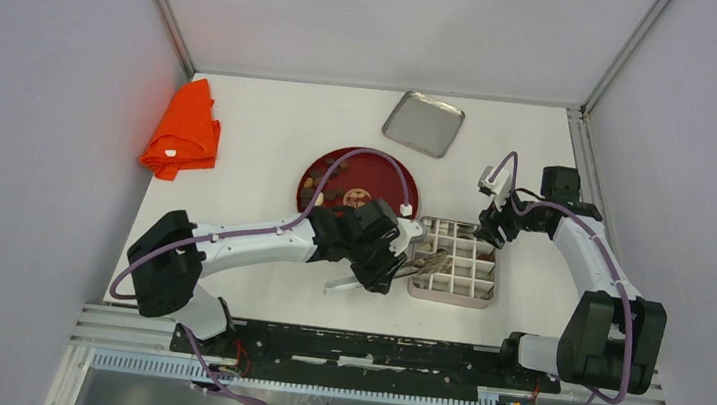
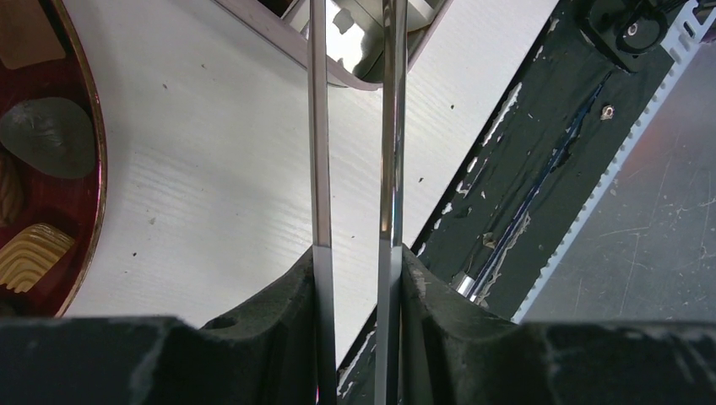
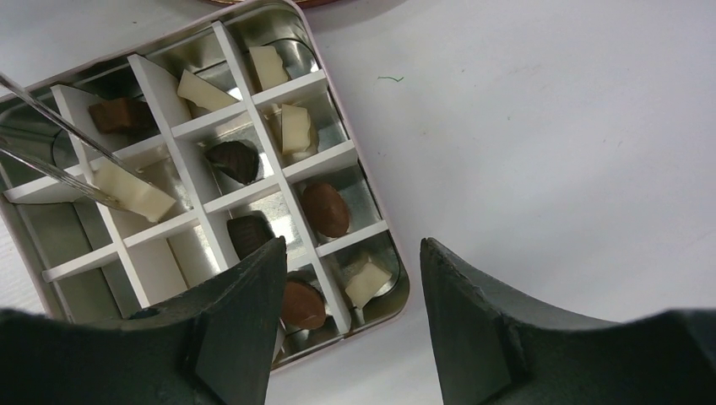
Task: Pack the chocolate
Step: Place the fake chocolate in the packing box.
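My left gripper [image 1: 380, 265] is shut on a pair of metal tongs [image 2: 319, 126], whose two blades run out between its fingers [image 2: 287, 295]. The tong tips reach into a white-gridded tin box [image 1: 450, 298] and sit on either side of a cream-white chocolate [image 3: 131, 192] in one compartment. Several other compartments hold dark, brown and white chocolate pieces [image 3: 325, 209]. More pieces [image 2: 46, 135] lie on the red plate [image 1: 393, 171]. My right gripper [image 1: 489, 226] hovers open and holds nothing over the box's corner [image 3: 397, 278].
A silver tin lid [image 1: 423, 123] lies at the back of the table. An orange cloth [image 1: 183, 130] is crumpled at the far left. The black rail [image 2: 540, 169] of the arm bases runs along the near table edge.
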